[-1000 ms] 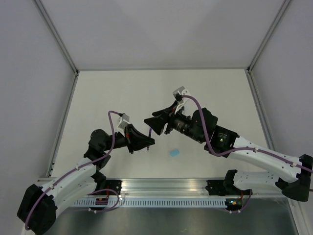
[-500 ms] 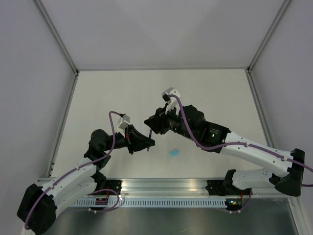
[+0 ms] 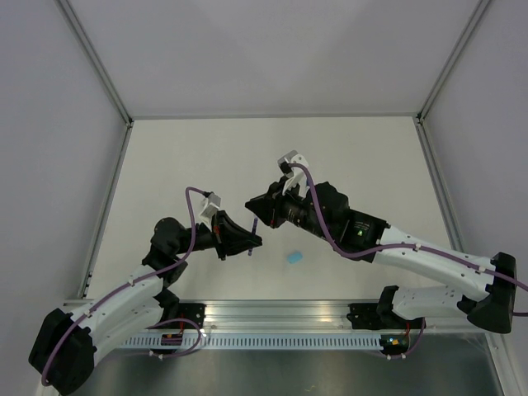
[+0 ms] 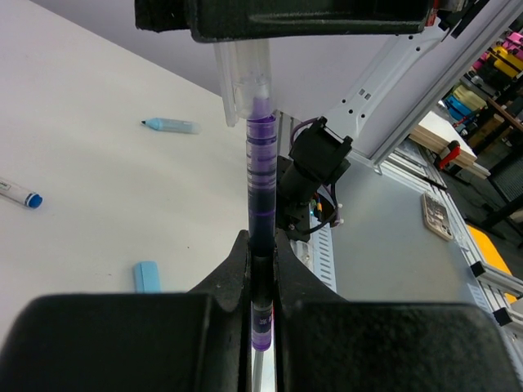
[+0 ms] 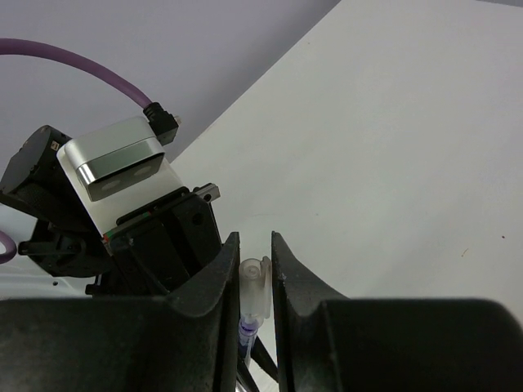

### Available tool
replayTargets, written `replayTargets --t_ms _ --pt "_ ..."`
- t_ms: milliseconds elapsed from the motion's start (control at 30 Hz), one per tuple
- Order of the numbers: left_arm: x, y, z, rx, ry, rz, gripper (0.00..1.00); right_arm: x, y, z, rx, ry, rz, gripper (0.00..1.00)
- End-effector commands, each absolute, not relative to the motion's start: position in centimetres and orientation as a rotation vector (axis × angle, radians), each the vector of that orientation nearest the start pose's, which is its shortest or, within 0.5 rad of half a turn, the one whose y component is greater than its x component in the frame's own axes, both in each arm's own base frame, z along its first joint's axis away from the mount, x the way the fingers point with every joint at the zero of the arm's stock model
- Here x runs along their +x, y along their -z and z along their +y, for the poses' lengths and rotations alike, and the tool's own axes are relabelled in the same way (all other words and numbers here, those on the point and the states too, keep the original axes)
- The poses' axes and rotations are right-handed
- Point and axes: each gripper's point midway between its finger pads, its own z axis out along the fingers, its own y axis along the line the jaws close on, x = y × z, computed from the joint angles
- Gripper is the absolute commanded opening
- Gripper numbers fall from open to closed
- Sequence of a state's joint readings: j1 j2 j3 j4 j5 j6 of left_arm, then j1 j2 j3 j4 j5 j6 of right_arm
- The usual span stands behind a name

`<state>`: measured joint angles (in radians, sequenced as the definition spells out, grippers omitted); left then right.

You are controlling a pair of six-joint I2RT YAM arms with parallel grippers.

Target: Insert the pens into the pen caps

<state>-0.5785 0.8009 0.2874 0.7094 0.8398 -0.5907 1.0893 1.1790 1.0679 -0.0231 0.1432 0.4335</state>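
Left gripper (image 4: 261,245) clamped tight on the purple pen (image 4: 261,180), which is held clear of the table (image 3: 206,157) with its tip inside the mouth of a clear cap (image 4: 245,82). Right gripper (image 5: 253,238) jaws stand narrow on either side of that cap; cannot tell whether they press it. Loose on the table: light-blue block (image 3: 294,257), light-blue marker (image 4: 172,125), white pen (image 4: 18,194), all apart.

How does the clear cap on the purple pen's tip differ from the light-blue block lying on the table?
Look: the clear cap is see-through, the light-blue block opaque. State: the clear cap sits between the fingers of the right gripper, with the tip of the purple pen inside it; the light-blue block lies loose on the table, untouched. Both are far shorter than the pen.
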Motion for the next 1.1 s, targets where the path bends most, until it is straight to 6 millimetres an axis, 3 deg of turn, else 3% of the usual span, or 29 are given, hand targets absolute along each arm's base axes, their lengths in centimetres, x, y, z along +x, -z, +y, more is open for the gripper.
replayTargets --t_ms 0,167,367,833,1067 --pt "13.5 -24.6 -26.3 0.774 1.492 1.382 0.02 20.1 -33.6 35.6 -0.424 -1.006 1.689 0.0" --pt "13.5 -24.5 -26.3 0.773 1.491 1.385 0.02 19.9 -34.5 35.4 -0.407 -1.028 1.664 0.0" --pt "13.7 -24.6 -26.2 0.757 1.486 1.39 0.02 19.8 -34.2 35.1 -0.39 -1.042 1.653 0.0" --pt "14.1 -24.6 -26.2 0.729 1.479 1.402 0.02 19.6 -31.7 36.2 -0.388 -1.097 1.65 0.0" --pt "16.1 -23.8 -26.0 0.608 1.419 1.497 0.02 19.1 -30.2 36.0 -0.411 -1.1 1.667 0.0"
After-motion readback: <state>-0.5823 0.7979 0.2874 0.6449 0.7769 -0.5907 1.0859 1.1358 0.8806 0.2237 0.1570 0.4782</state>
